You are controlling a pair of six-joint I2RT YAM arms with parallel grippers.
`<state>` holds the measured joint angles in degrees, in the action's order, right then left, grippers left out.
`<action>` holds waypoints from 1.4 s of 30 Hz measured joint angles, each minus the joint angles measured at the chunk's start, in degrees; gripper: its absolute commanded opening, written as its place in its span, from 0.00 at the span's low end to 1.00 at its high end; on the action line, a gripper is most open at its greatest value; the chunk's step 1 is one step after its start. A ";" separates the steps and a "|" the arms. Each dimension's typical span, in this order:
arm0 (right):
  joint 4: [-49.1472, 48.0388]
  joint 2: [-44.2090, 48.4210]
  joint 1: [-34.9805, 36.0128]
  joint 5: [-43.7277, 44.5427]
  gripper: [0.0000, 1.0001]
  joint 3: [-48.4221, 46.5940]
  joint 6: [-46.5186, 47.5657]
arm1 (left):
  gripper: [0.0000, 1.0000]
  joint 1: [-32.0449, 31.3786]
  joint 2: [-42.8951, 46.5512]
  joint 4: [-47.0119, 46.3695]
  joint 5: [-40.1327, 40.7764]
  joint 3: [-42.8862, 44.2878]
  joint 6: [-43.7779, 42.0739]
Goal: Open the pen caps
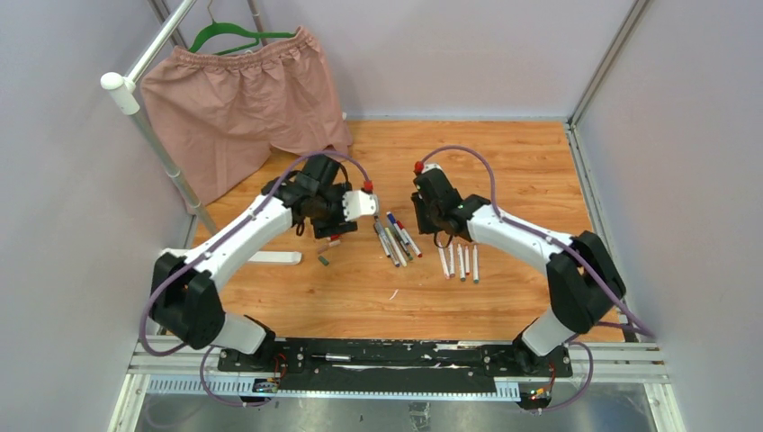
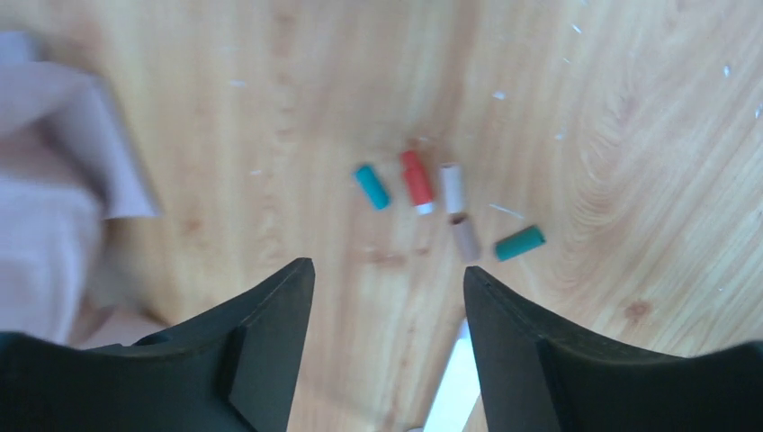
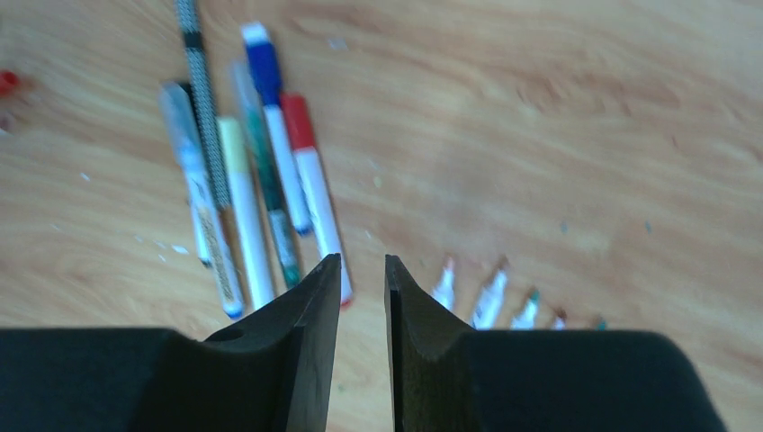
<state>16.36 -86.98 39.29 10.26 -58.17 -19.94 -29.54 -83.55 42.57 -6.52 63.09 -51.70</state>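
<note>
Left gripper: jaws wide apart, nothing between them, hanging over the table. Five caps lie loose on the wood just beyond its fingertips: teal, red, white, cream and green, close together but mostly apart.

Right gripper: jaws nearly together with a narrow gap, holding nothing.

Capped pens lie in a tight bundle at centre, between the two grippers. Five uncapped pens lie in a row to the right of the bundle, near the right gripper.

A white bar lies at near left. Pink shorts hang at far left.
</note>
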 measured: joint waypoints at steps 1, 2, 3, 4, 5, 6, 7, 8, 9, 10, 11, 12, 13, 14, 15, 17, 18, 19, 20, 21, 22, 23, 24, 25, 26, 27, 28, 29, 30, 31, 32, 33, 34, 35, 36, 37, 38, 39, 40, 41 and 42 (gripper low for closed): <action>0.09 -1.84 -0.22 -1.22 0.29 -2.32 0.59 | 0.72 0.44 1.33 0.76 -0.37 2.12 0.50; -0.07 -3.39 -0.35 -2.14 0.29 -4.04 1.07 | 0.73 0.92 2.62 1.49 -0.61 4.15 1.11; -0.07 -5.49 -0.46 -3.37 0.29 -6.14 1.64 | 0.74 1.40 3.74 2.12 -0.79 5.99 1.75; -0.07 -7.45 -0.46 -4.46 0.29 -7.93 2.05 | 0.76 1.77 4.57 2.62 -0.83 7.28 2.36; -0.09 -9.05 -0.46 -5.18 0.29 -9.16 2.40 | 0.78 2.32 5.44 3.19 -0.94 8.57 3.08; -0.09 -10.84 -0.46 -6.05 0.29 -10.34 2.82 | 0.79 2.89 6.25 3.63 -1.07 9.53 3.89; -0.09 -12.33 -0.46 -6.56 0.29 -11.10 3.13 | 0.80 3.65 7.08 3.98 -1.25 10.12 4.74; -0.02 -13.64 -0.46 -7.37 0.29 -11.63 3.32 | 0.80 4.39 7.76 4.20 -1.33 10.21 5.44; -0.04 -14.73 -0.46 -7.91 0.29 -11.80 3.43 | 0.80 5.29 8.37 4.66 -1.46 10.19 6.05; 0.07 -15.50 -0.46 -8.63 0.29 -11.80 3.52 | 0.80 6.12 8.79 5.07 -1.53 10.10 6.56; 0.28 -16.17 -0.46 -9.16 0.28 -11.80 3.58 | 0.81 7.06 9.16 5.38 -1.86 9.86 7.02; 0.48 -16.79 -0.46 -9.79 0.28 -11.80 3.65 | 0.82 8.00 9.53 5.66 -2.10 9.44 7.50; 0.63 -17.16 -0.46 -10.14 0.28 -11.80 3.72 | 0.85 8.74 9.77 5.90 -2.25 9.07 7.80; 0.76 -17.49 -0.46 -10.47 0.27 -11.78 3.76 | 0.86 9.68 10.01 6.19 -2.49 8.52 8.35; 0.81 -17.70 -0.46 -10.75 0.27 -11.78 3.80 | 0.88 10.47 10.12 6.60 -2.60 8.13 8.87; 0.76 -17.97 -0.46 -11.13 0.26 -11.69 3.96 | 0.91 11.58 10.12 7.04 -2.75 7.50 9.75; 0.76 -17.99 -0.46 -11.30 0.25 -11.56 4.02 | 0.91 11.98 10.12 7.23 -2.78 7.30 10.14; 0.74 -17.99 -0.46 -11.34 0.25 -11.37 4.09 | 0.91 12.31 10.12 7.39 -2.84 7.17 10.47; 0.74 -17.99 -0.46 -11.34 0.24 -11.17 4.17 | 0.91 12.55 10.14 7.45 -2.91 7.15 10.80; 0.55 -17.99 -0.46 -11.37 0.23 -10.82 4.22 | 0.91 12.61 10.19 7.45 -2.93 7.15 11.10; 0.42 -17.99 -0.46 -11.34 0.23 -10.40 4.31 | 0.91 12.68 10.23 7.45 -2.95 7.15 11.37; 0.31 -17.99 -0.46 -11.39 0.23 -9.99 4.31 | 0.91 12.70 10.29 7.45 -3.08 7.15 11.50; 0.09 -17.94 -0.46 -11.54 0.23 -9.84 4.37 | 0.91 12.70 10.34 7.45 -3.21 7.15 11.63; -0.17 -17.94 -0.46 -11.69 0.23 -9.75 4.37 | 0.91 12.70 10.40 7.45 -3.34 7.13 11.69; -0.52 -17.94 -0.46 -11.78 0.23 -9.64 4.39 | 0.91 12.70 10.45 7.45 -3.37 7.10 11.74; -0.85 -17.86 -0.46 -11.78 0.24 -9.38 4.44 | 0.91 12.70 10.49 7.45 -3.37 7.06 11.80; -1.20 -17.62 -0.46 -11.82 0.24 -9.01 4.50 | 0.91 12.70 10.56 7.45 -3.37 6.95 11.82; -1.53 -17.38 -0.46 -11.82 0.24 -8.63 4.55 | 0.91 12.70 10.58 7.45 -3.37 6.82 11.85; -1.70 -17.07 -0.46 -11.85 0.24 -8.22 4.57 | 0.91 12.70 10.60 7.45 -3.34 6.64 11.85; -1.90 -16.76 -0.46 -11.89 0.24 -7.72 4.59 | 0.91 12.70 10.60 7.52 -3.34 6.56 11.85; -2.05 -16.46 -0.46 -11.96 0.25 -7.32 4.63 | 0.91 12.70 10.60 7.54 -3.37 6.51 11.85; -2.19 -16.17 -0.46 -11.98 0.25 -6.91 4.72 | 0.91 12.70 10.60 7.54 -3.34 6.49 11.87; -2.29 -15.91 -0.46 -12.02 0.25 -6.54 4.76 | 0.91 12.70 10.64 7.54 -3.37 6.49 11.87; -2.34 -15.74 -0.46 -12.04 0.25 -6.29 4.79 | 0.92 12.70 10.64 7.54 -3.37 6.49 11.87; -2.67 -15.56 -0.46 -12.11 0.25 -5.95 4.79 | 0.92 12.70 10.67 7.54 -3.39 6.49 11.87; -2.86 -15.37 -0.46 -12.20 0.25 -5.64 4.79 | 0.92 12.70 10.64 7.54 -3.37 6.49 11.87; -3.04 -15.26 -0.46 -12.20 0.25 -5.46 4.79 | 0.92 12.70 10.64 7.54 -3.37 6.49 11.89; -3.26 -15.15 -0.46 -12.22 0.26 -5.25 4.79 | 0.92 12.70 10.67 7.54 -3.39 6.49 11.91; -3.39 -15.02 -0.46 -12.24 0.27 -5.07 4.79 | 0.92 12.70 10.64 7.54 -3.39 6.49 11.96; -3.48 -14.86 -0.46 -12.26 0.29 -4.90 4.79 | 0.92 12.70 10.64 7.54 -3.39 6.49 12.07; -3.43 -14.62 -0.46 -12.33 0.29 -4.68 4.79 | 0.92 12.70 10.64 7.54 -3.39 6.49 12.13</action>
<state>12.93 -101.60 38.83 -2.07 -62.85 -15.16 -16.84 -72.90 50.11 -9.91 69.58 -39.57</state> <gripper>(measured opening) 0.268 0.915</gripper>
